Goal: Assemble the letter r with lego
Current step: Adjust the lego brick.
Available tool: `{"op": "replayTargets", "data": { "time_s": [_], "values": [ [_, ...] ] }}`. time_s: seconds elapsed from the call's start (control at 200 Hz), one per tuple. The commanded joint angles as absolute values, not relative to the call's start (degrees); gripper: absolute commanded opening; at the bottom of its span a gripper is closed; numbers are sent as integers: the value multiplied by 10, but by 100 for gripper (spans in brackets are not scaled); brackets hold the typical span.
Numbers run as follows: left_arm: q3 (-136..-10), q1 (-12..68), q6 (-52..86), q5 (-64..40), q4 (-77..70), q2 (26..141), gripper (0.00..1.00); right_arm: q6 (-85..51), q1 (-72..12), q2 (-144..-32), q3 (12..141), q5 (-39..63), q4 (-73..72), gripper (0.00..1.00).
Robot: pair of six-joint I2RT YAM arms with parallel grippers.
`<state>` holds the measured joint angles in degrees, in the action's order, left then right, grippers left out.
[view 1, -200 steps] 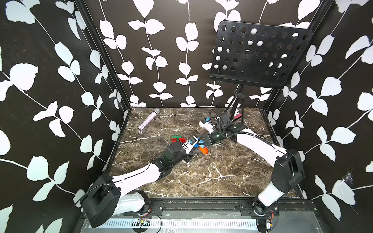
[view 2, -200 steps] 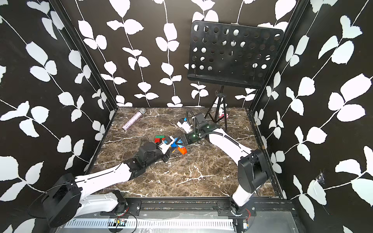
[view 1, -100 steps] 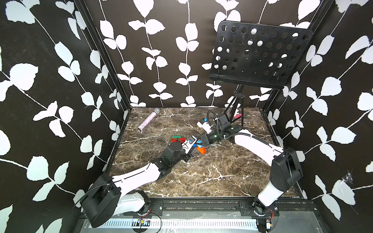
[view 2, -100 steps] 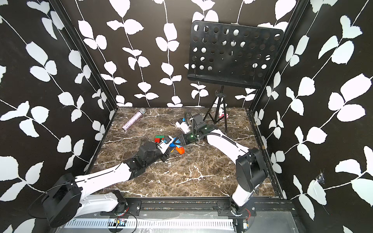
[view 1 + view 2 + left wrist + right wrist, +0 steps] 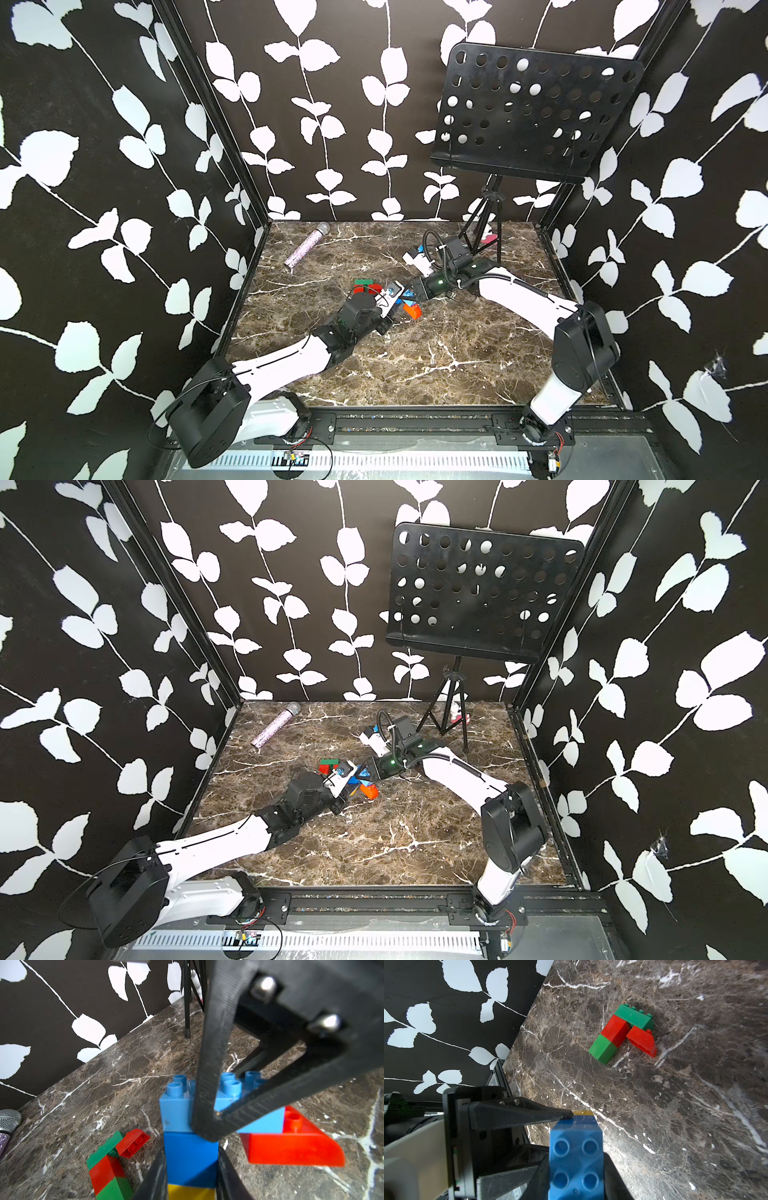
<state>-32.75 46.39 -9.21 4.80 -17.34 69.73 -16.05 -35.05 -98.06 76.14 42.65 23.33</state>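
My left gripper (image 5: 191, 1157) is shut on a dark blue lego brick (image 5: 190, 1153) that has a yellow brick (image 5: 191, 1192) behind it. A light blue brick (image 5: 576, 1163) sits on the dark blue one, studs outward, and my right gripper (image 5: 576, 1159) is shut on it. The two grippers meet mid-table in both top views, at this stack (image 5: 405, 296). An orange-red sloped brick (image 5: 291, 1147) lies just beside the light blue one; whether they are joined I cannot tell. A dark green, red and light green assembly (image 5: 623, 1030) lies on the marble with a red sloped brick (image 5: 641, 1041) joined to it.
A glittery microphone (image 5: 305, 249) lies at the back left. A black perforated music stand (image 5: 528, 112) on a tripod (image 5: 484, 224) stands at the back right, with a small red object (image 5: 490, 239) at its feet. Patterned walls close in three sides.
My right gripper has shifted slightly left towards the left gripper, and the orange-red brick with it. Both grips are unchanged.
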Motion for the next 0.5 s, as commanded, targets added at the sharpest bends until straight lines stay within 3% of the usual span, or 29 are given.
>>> {"op": "replayTargets", "data": {
  "time_s": [0.0, 0.495],
  "values": [
    [-339, 473, -106, 24, -247, 687, 27, -164, -377, -1003, 767, 466, 249, 26],
    [-345, 473, -114, 26, -259, 689, 27, -158, -397, -1032, 773, 475, 269, 27]
  ]
}}
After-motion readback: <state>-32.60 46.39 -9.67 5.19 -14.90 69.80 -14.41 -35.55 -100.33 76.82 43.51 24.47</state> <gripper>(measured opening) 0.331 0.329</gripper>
